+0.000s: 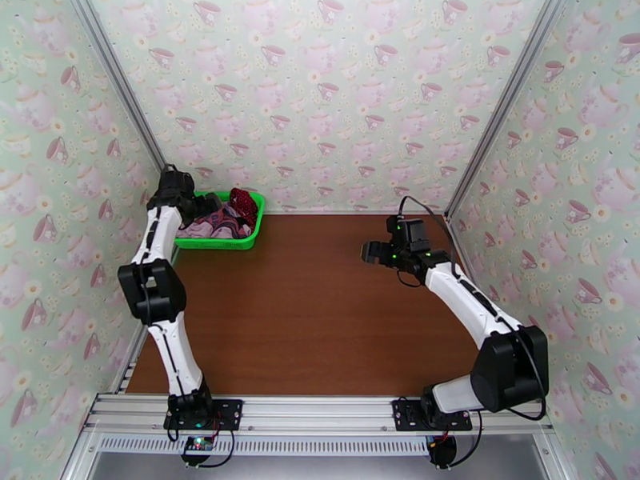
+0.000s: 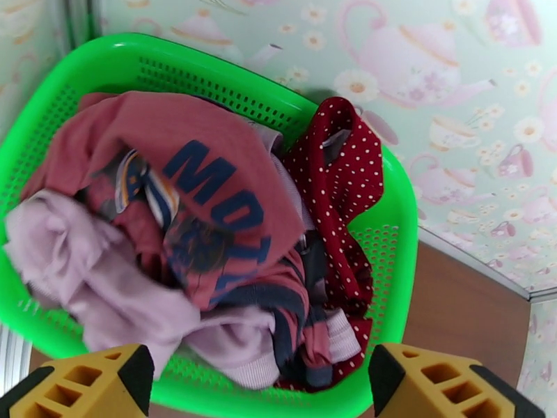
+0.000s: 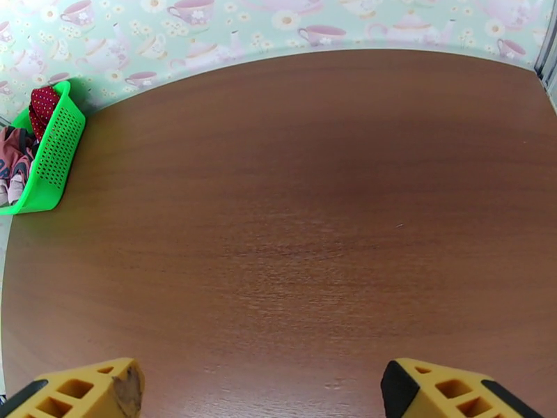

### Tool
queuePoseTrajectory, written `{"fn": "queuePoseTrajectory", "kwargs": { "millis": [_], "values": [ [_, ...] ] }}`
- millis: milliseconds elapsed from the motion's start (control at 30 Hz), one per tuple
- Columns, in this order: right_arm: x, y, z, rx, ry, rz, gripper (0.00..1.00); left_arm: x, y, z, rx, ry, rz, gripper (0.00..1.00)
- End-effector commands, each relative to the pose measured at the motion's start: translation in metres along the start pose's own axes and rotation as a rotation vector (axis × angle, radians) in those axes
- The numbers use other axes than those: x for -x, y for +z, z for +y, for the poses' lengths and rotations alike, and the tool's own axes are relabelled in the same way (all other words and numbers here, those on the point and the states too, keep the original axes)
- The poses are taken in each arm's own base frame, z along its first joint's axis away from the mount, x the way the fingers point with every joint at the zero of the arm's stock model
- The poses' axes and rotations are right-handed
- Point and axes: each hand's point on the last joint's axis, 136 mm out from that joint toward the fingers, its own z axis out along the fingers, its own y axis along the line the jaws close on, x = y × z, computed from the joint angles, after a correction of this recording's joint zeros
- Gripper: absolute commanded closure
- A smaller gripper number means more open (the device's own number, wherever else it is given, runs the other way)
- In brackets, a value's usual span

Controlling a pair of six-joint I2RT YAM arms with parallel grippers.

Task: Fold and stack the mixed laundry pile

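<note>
The pile (image 2: 209,224) lies heaped in a green mesh basket (image 2: 202,60) at the far left corner of the surface (image 1: 320,314); a dusty-red tank top (image 2: 209,168) with dark blue letters is crumpled on top, its dark trim trailing toward the near rim. A mauve piece (image 2: 90,273) bunches at the basket's left side and spills under the tank top along the near rim; a dark-red dotted cloth (image 2: 341,175) stands up against the right side, draped over the far rim. The basket sits close to the wall (image 1: 336,98) papered with teapots and cups.

The left fingers (image 2: 90,381) hang over the basket's near rim, spread wide with nothing between them, apart from the cloth; from above they (image 1: 210,206) sit at the basket's left end, over the garments. The right fingers (image 3: 445,388) are also spread wide and empty, above bare wood in the far right part of the surface, well apart from the basket (image 3: 52,155); from above they (image 1: 370,252) point leftward.
</note>
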Motion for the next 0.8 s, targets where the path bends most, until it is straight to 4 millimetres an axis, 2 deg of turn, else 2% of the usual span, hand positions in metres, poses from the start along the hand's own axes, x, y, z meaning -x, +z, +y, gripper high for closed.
{"fn": "queuePoseTrajectory", "kwargs": {
  "millis": [0, 200, 400, 533, 600, 667, 767],
  "values": [
    [0.005, 0.000, 0.008, 0.012, -0.001, 0.001, 0.03, 0.009, 0.019, -0.004, -0.014, 0.048, -0.022, 0.11],
    [0.002, 0.007, 0.007, 0.004, -0.002, 0.012, 0.02, 0.013, 0.050, -0.001, 0.017, 0.109, -0.033, 0.09],
    [0.000, 0.018, 0.013, 0.009, -0.011, 0.035, 0.02, 0.007, 0.077, 0.009, 0.070, 0.134, -0.014, 0.08],
    [0.000, 0.022, 0.020, 0.009, -0.031, 0.046, 0.05, 0.009, 0.084, 0.011, 0.072, 0.136, -0.026, 0.17],
    [0.000, 0.023, 0.024, 0.013, -0.039, 0.049, 0.07, 0.012, 0.084, 0.009, 0.065, 0.136, -0.039, 0.34],
    [0.000, 0.023, 0.027, 0.017, -0.044, 0.051, 0.08, 0.014, 0.083, 0.008, 0.063, 0.137, -0.048, 0.64],
    [0.003, 0.019, 0.032, 0.025, -0.053, 0.039, 0.10, 0.023, 0.072, 0.003, 0.058, 0.139, -0.074, 0.98]
  ]
}}
